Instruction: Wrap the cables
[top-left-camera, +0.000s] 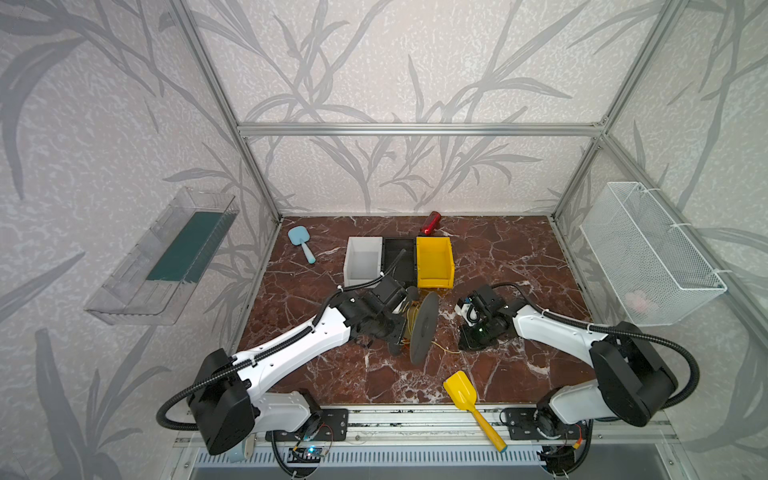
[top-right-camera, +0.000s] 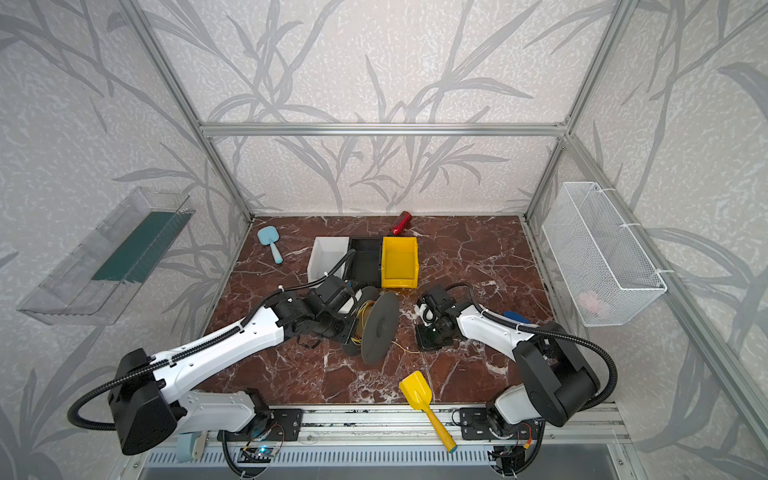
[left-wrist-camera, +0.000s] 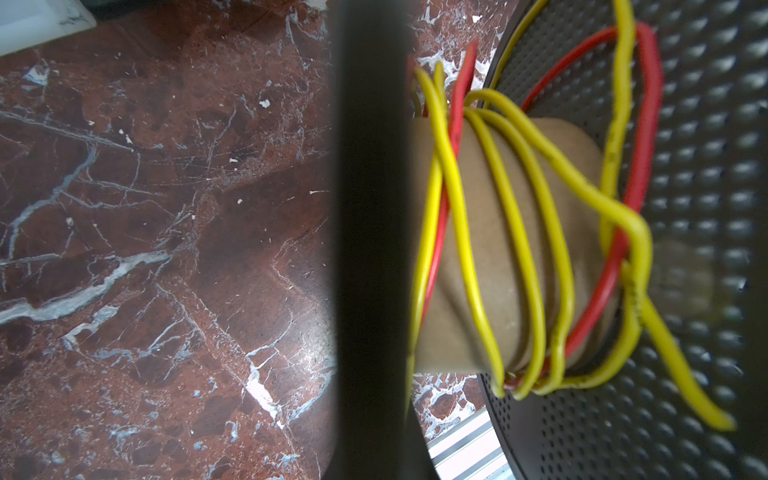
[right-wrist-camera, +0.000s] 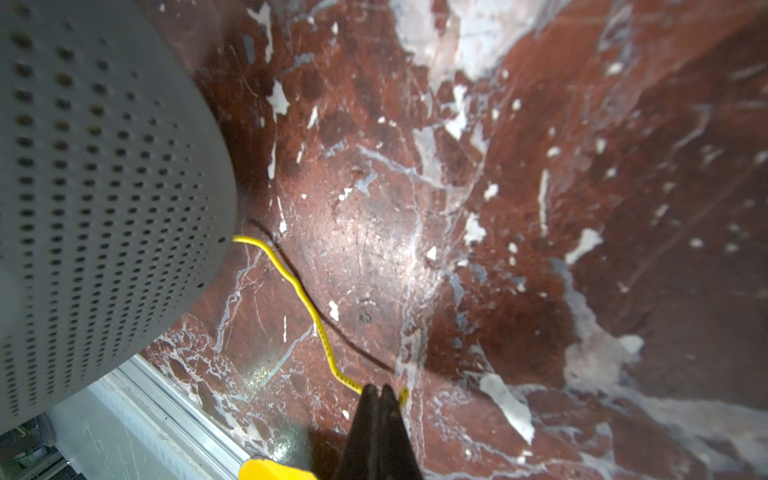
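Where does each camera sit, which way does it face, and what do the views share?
Top views: high above the front edge, looking down at the table and back wall; left arm and right arm show.
Left wrist: on the left arm, close against the spool, facing its core and wound yellow wire; pincer partly visible.
Right wrist: on the right arm, low over the table, facing the spool's flange; right pincer tips show, shut on the yellow wire.
Shared: both wrist views show spool and yellow wire.
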